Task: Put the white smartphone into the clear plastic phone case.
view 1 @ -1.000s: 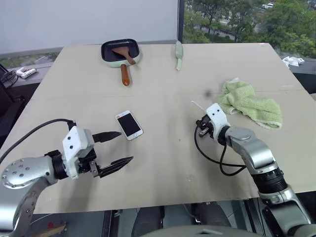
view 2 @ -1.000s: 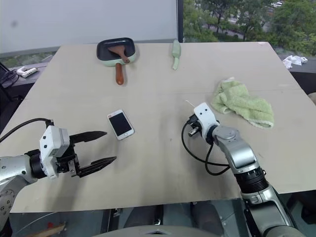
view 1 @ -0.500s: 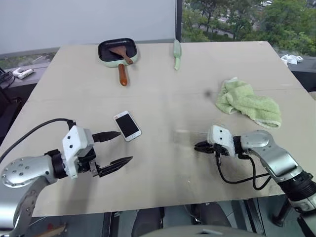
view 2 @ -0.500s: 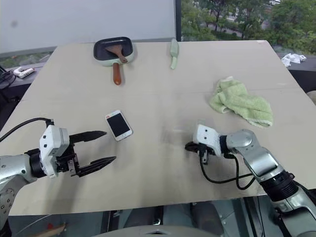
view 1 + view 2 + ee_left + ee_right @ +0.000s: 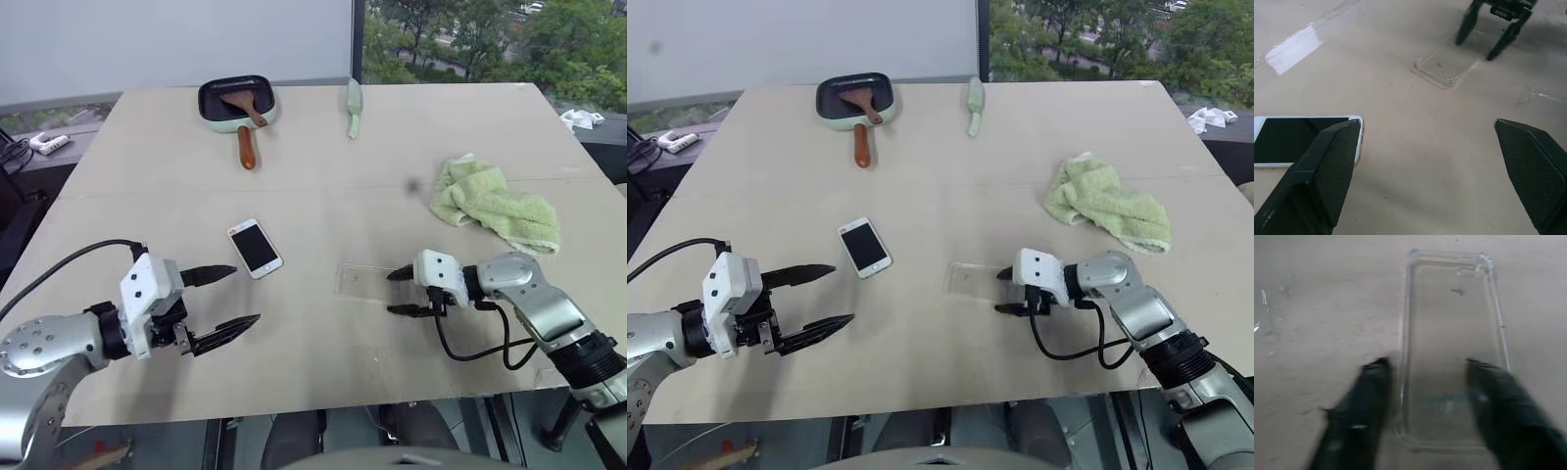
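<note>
Lying flat on the table, the case sits right of centre, toward the near edge, open side up. Right gripper hovers at the case's right end, pointing left, fingers spread; in the right wrist view the two fingertips straddle the near end of the case, one on each long side, pinching nothing. Whether they touch the rim: cannot tell.

Phone rests screen up left of centre, well apart from the case, angled slightly. Nothing holds it.

Left gripper hangs near the near-left part of the table, just this side of the phone, fingers spread wide and empty. In the left wrist view one finger overlaps the phone's end in the picture; contact cannot be told.

Green cloth lies crumpled toward the right edge, beyond the right gripper. Small pan with a wooden spatula in it stands near the far edge, left of middle, its brown handle pointing toward the near side. Pale green tool lies near the far edge, about mid-width.
</note>
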Robot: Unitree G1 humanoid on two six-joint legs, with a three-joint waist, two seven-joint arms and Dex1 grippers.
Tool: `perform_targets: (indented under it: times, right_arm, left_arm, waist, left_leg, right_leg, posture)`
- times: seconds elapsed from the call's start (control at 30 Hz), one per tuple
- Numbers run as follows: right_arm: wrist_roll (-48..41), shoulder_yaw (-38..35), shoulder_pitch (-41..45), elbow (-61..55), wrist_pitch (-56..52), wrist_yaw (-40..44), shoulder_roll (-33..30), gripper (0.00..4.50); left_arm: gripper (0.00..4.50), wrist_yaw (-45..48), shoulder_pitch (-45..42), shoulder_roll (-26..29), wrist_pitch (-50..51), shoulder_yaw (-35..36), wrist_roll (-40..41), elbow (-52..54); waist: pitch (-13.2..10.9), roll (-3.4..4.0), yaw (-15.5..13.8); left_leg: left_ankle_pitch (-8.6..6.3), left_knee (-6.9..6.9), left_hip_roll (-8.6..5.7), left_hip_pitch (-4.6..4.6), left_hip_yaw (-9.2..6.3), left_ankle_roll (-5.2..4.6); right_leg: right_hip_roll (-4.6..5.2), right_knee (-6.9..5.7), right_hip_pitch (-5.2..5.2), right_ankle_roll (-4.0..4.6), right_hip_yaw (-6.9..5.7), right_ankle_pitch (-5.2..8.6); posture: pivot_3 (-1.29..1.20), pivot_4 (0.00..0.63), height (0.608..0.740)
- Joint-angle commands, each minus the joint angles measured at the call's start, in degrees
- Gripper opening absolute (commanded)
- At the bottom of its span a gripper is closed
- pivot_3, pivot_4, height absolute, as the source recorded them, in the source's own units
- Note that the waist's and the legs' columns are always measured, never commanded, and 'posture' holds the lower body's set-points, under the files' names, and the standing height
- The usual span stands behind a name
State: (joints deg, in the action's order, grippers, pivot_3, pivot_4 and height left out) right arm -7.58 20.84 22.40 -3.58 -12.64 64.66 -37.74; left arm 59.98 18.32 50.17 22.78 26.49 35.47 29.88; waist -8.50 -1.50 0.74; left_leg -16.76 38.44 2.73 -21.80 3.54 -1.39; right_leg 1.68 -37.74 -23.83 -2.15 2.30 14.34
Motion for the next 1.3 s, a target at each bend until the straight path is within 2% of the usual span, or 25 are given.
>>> perform_targets:
  times: [0.03, 0.17, 0.27, 0.4, 0.5, 0.63, 0.83, 0.97, 1.07, 1.2, 1.3]
  right_arm:
    - [-2.9, -3.5, -0.1, -3.1, -1.7, 1.3, -1.3, 4.45]
    - [-8.1, -6.6, -1.3, -8.0, -5.7, 2.9, -2.5, 4.45]
    - [-11.4, -8.3, -1.6, -12.4, -10.7, 0.8, -1.7, 4.45]
    - [-11.6, -8.3, -0.9, -15.3, -13.6, -5.0, 2.4, 4.45]
    - [-9.2, -6.9, -0.2, -16.7, -15.6, -11.4, 6.7, 4.45]
    - [-6.2, -2.2, 2.5, -17.2, -19.7, -17.1, 12.2, 4.45]
    - [-3.1, 4.6, 9.1, -11.4, -24.9, -24.9, 24.6, 4.45]
    - [1.6, 9.8, 14.5, -1.1, -22.0, -27.1, 31.8, 4.45]
    - [3.9, 11.0, 19.2, 6.8, -18.0, -28.4, 36.7, 4.45]
    - [3.7, 9.2, 22.0, 11.1, -14.9, -28.1, 40.1, 4.45]
    - [1.8, 6.3, 21.0, 7.9, -16.2, -25.1, 37.1, 4.45]
  left_arm:
    - [4.5, 0.6, 0.1, 0.6, -0.2, 2.2, 0.6, 1.3]
    - [4.5, 3.4, -1.0, 1.3, -0.9, 2.7, 1.3, -2.1]
    - [4.5, 7.6, -3.0, 3.1, -4.5, 1.3, -1.7, -9.8]
    - [4.5, 10.2, -7.7, 3.9, -10.6, -1.1, -6.3, -20.0]
    - [4.5, 11.8, -10.4, 3.0, -10.5, -0.3, -4.1, -23.5]
    - [4.5, 13.5, -9.1, 4.0, -13.8, 0.4, -7.0, -27.4]
    - [4.5, 12.4, -5.3, 3.5, -12.7, 6.8, -5.5, -27.5]
    - [4.5, 10.6, 1.3, 1.2, -11.2, 12.5, -4.6, -22.7]
    - [4.5, 8.5, 5.9, -1.7, -10.6, 14.8, -4.6, -18.9]
    - [4.5, 4.6, 7.5, -4.8, -10.0, 13.4, -5.2, -15.5]
    - [4.5, 3.4, 4.8, -5.4, -9.8, 9.6, -5.7, -15.6]
  waist:
    - [0.0, 0.0, 0.0]
    - [-0.1, 0.0, 0.0]
    - [-0.1, 0.02, 0.0]
    - [-0.1, 0.02, 0.1]
    - [-0.1, 0.0, 0.0]
    - [-0.1, -0.01, 0.3]
    - [-0.1, -0.08, 0.4]
    - [0.0, -0.16, 1.4]
    - [0.0, -0.14, 1.6]
    - [-0.1, -0.11, 1.4]
    - [0.0, -0.17, 1.2]
  left_leg:
    - [0.0, 0.0, 0.0, 0.0, 0.0, 0.0]
    - [0.0, 0.0, 0.0, -0.01, 0.0, 0.0]
    - [0.0, 0.0, 0.0, 0.01, -0.01, 0.0]
    - [0.0, 0.0, 0.02, 0.04, 0.04, 0.0]
    - [0.0, 0.01, 0.02, -0.01, 0.1, 0.0]
    - [0.0, 0.01, 0.01, -0.15, 0.1, 0.01]
    - [0.01, -0.01, 0.08, -0.26, 0.08, 0.02]
    - [0.01, -0.02, 0.28, -0.3, 0.1, 0.04]
    - [0.02, -0.01, 0.29, -0.32, 0.15, 0.04]
    - [0.04, -0.02, 0.28, -0.32, 0.06, 0.08]
    - [0.06, -0.01, 0.27, -0.34, -0.01, 0.13]
  right_leg:
    - [0.0, 0.0, 0.0, 0.0, 0.0, 0.0]
    - [0.02, 0.0, 0.0, 0.0, 0.0, 0.0]
    - [-0.01, -0.03, 0.0, 0.0, -0.04, 0.0]
    - [-0.08, -0.11, -0.01, 0.02, -0.05, 0.01]
    - [-0.06, -0.08, -0.03, 0.02, -0.05, 0.01]
    - [0.01, -0.1, -0.22, -0.15, -0.01, -0.09]
    - [-0.02, -0.19, -0.4, -0.15, -0.07, -0.1]
    - [0.0, -0.2, -0.49, -0.15, -0.02, -0.11]
    - [0.09, -0.19, -0.49, -0.15, -0.02, -0.11]
    - [0.11, -0.21, -0.48, -0.15, -0.16, -0.11]
    - [0.17, -0.19, -0.37, -0.14, -0.36, -0.12]
  posture:
    - [0.0, 0.15, 0.74]
    - [0.0, 0.15, 0.74]
    - [0.0, 0.15, 0.74]
    - [0.0, 0.15, 0.74]
    - [0.0, 0.15, 0.74]
    - [0.0, 0.15, 0.74]
    - [0.0, 0.15, 0.74]
    - [0.0, 0.15, 0.74]
    - [0.0, 0.15, 0.74]
    - [0.0, 0.15, 0.74]
    - [0.0, 0.15, 0.74]
